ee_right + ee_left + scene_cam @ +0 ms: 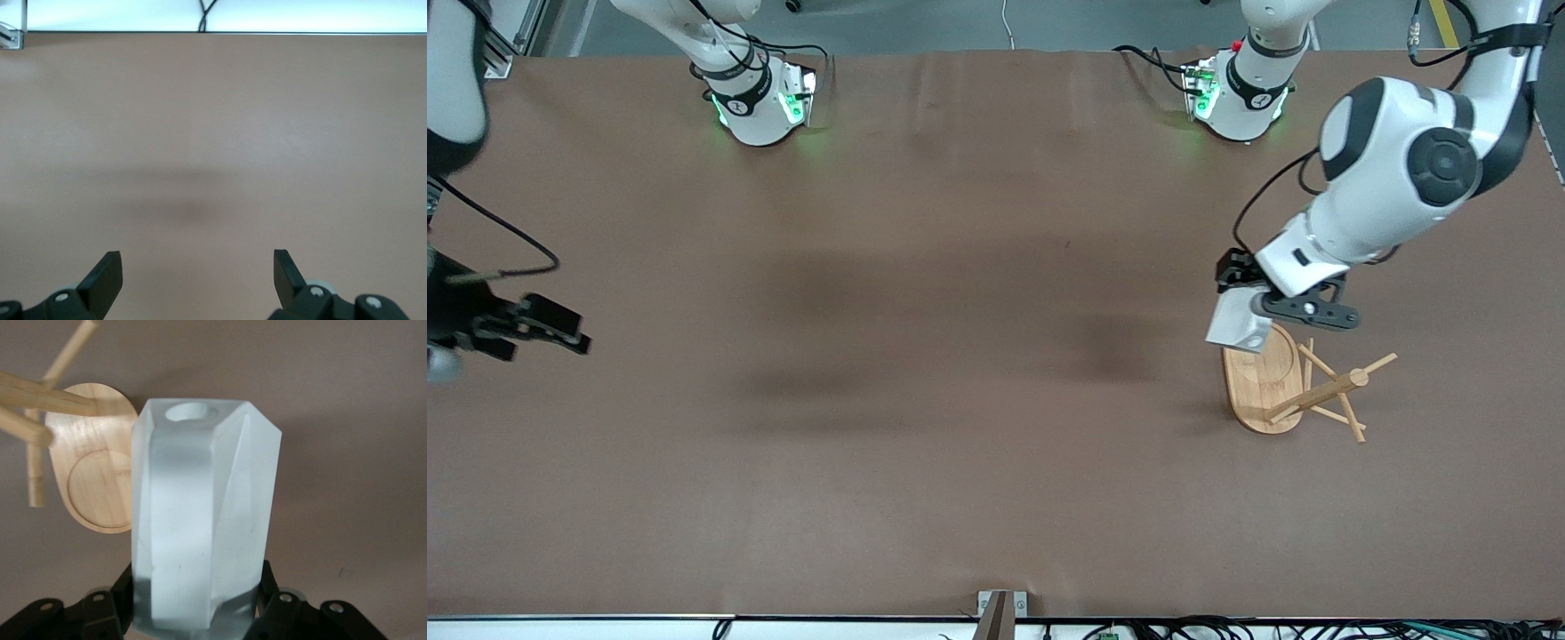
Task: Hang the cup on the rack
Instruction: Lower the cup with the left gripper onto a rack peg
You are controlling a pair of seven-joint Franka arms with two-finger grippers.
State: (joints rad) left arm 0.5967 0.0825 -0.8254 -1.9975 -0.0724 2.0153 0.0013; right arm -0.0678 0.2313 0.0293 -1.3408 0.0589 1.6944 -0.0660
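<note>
At the right of the front view the cup (1238,324) is clamped in the left gripper (1249,311) over the rack (1303,387), not yet hung, while the right gripper (197,277) is on the move, spread wide, at mid-left.

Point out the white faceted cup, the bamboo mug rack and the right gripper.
White faceted cup (200,520): left wrist view, its side wall.
Bamboo mug rack (1258,391): front view, bare oval base.
Right gripper (197,277): right wrist view, midway between its open fingertips.
</note>
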